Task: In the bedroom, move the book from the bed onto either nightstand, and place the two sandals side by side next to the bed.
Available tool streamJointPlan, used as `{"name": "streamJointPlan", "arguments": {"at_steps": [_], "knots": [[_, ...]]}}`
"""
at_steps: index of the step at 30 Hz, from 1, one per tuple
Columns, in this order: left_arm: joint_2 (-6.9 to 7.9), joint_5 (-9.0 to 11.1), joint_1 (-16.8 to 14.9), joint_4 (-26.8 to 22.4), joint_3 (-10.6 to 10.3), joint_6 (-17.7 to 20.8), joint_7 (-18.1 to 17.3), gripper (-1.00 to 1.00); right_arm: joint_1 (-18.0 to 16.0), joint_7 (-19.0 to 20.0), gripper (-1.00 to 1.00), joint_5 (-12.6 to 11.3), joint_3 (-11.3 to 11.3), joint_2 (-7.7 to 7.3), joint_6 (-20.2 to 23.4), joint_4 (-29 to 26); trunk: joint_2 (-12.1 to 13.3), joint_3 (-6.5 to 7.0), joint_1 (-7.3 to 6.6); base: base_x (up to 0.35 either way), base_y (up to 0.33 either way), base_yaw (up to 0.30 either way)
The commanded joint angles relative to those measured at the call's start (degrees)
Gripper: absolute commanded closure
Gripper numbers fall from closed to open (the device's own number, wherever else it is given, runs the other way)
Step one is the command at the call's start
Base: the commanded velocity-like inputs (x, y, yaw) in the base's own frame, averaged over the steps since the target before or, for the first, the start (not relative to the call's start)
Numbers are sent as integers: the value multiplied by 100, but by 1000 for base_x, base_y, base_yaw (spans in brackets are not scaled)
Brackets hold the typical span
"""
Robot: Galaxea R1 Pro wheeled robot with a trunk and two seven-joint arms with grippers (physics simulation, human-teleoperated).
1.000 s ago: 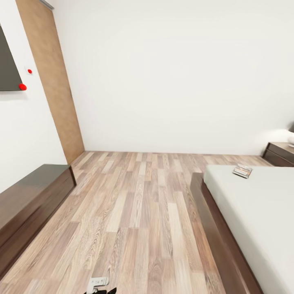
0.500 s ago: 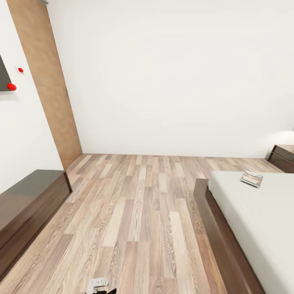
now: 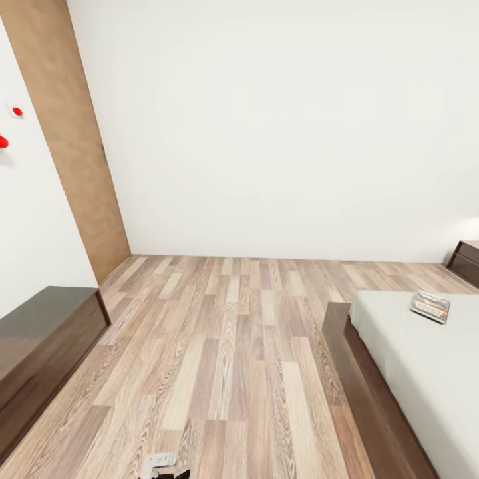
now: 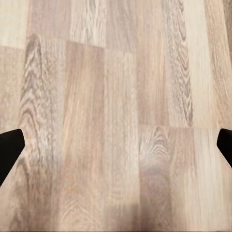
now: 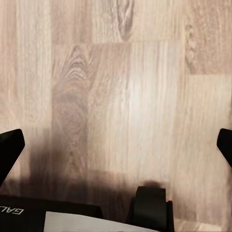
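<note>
Wood-plank floor [image 3: 226, 359] lies open between the long dark bench [image 3: 40, 346] and the bed [image 3: 412, 372]. Nightstand [image 3: 467, 262] stands beyond the bed's far corner. Book [image 3: 430, 307] lies near the mattress's far edge. Both grippers [image 4: 116, 145] [image 5: 116, 145] hang spread wide, empty, over floor.

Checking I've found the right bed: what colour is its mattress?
Plain pale grey-white mattress, clearest in the head view.

bright, even, soft light across white walls [image 3: 279, 120] and plank floor [image 3: 226, 346]. faint warm glow at the far right wall edge. wide-angle stretching toward the frame borders. soft, slightly blurred wood grain and a dim shadow band in the right wrist view.
</note>
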Motion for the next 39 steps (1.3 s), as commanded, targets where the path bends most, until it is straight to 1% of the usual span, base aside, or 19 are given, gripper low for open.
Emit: {"name": "streamJointPlan", "arguments": {"at_steps": [1, 39], "knots": [[5, 52, -4, 7, -48, -25, -5, -100, -10, 34, -100, -50, -14, -2, -29, 29, -2, -5, 3, 334, 1, 0], [5, 52, -3, 11, -48, -34, -5, -100, -10, 33, -100, -50, -8, -2, -29, 28, -2, -5, 3, 334, 0, 0]]}}
